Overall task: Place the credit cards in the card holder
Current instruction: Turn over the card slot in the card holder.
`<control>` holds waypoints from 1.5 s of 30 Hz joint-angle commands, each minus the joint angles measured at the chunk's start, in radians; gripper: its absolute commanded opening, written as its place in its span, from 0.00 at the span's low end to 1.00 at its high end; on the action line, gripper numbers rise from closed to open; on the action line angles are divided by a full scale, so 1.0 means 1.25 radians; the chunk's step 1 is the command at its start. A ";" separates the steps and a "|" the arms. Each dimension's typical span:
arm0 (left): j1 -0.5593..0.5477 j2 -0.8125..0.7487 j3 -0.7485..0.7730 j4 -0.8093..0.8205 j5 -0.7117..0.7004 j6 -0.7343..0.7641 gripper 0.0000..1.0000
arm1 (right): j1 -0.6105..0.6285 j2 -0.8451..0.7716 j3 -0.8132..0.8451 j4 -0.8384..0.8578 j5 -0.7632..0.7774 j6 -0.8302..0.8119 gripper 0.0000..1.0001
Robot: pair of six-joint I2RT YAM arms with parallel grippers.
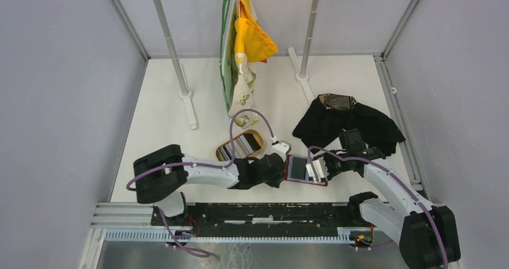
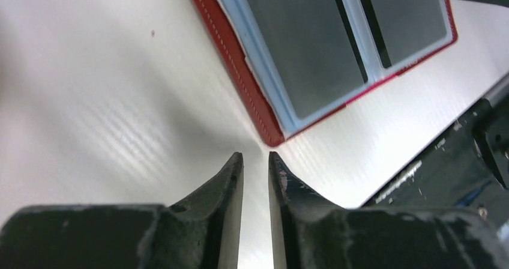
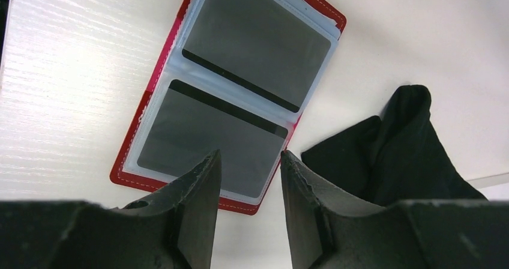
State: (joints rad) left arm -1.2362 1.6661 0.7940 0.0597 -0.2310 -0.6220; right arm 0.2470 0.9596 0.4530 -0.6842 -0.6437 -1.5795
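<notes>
Left hand (image 2: 256,161), narrowly parted, and right hand (image 3: 249,158), released, both grasp nothing. Red leather-look card holder (image 2: 240,65) lies open on the white desk (image 3: 60,71) between them. It looks light and likely to slide. The sleeved grey plastic cards (image 3: 258,41) look slick and stiff, best pinched edgewise.

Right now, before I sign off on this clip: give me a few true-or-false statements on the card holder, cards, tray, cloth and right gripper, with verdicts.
1. The card holder lies open on the table. True.
2. Its two visible sleeves are empty. False: each holds a grey card.
3. The wooden tray holds cards. True.
4. The right gripper grips a card. False: its fingers stand apart with nothing between them.
5. The black cloth covers the holder. False: it lies beside it.
</notes>
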 commanded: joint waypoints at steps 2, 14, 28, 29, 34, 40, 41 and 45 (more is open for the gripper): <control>-0.001 -0.158 -0.064 0.072 -0.028 -0.044 0.41 | 0.001 0.001 0.021 0.010 -0.024 0.012 0.47; 0.077 -0.090 -0.112 0.350 0.215 -0.129 0.58 | 0.016 0.014 -0.016 0.084 -0.153 0.087 0.22; 0.126 -0.006 -0.095 0.382 0.259 -0.138 0.48 | 0.116 0.082 -0.039 0.262 -0.021 0.291 0.14; 0.127 0.001 -0.092 0.382 0.260 -0.138 0.47 | 0.118 0.085 -0.038 0.258 -0.018 0.290 0.14; 0.134 0.018 -0.091 0.376 0.257 -0.137 0.47 | 0.125 0.096 -0.038 0.246 -0.001 0.276 0.14; 0.134 0.020 -0.087 0.367 0.258 -0.133 0.48 | 0.134 0.128 -0.030 0.229 0.027 0.265 0.14; 0.135 0.018 -0.087 0.368 0.260 -0.133 0.48 | 0.136 0.132 -0.029 0.226 0.029 0.263 0.14; 0.134 0.010 -0.089 0.374 0.268 -0.135 0.47 | 0.137 0.134 -0.028 0.223 0.031 0.262 0.13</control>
State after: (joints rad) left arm -1.0725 1.6924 0.6640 0.4808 0.0845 -0.7612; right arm 0.4126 1.1137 0.3981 -0.3859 -0.6495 -1.2434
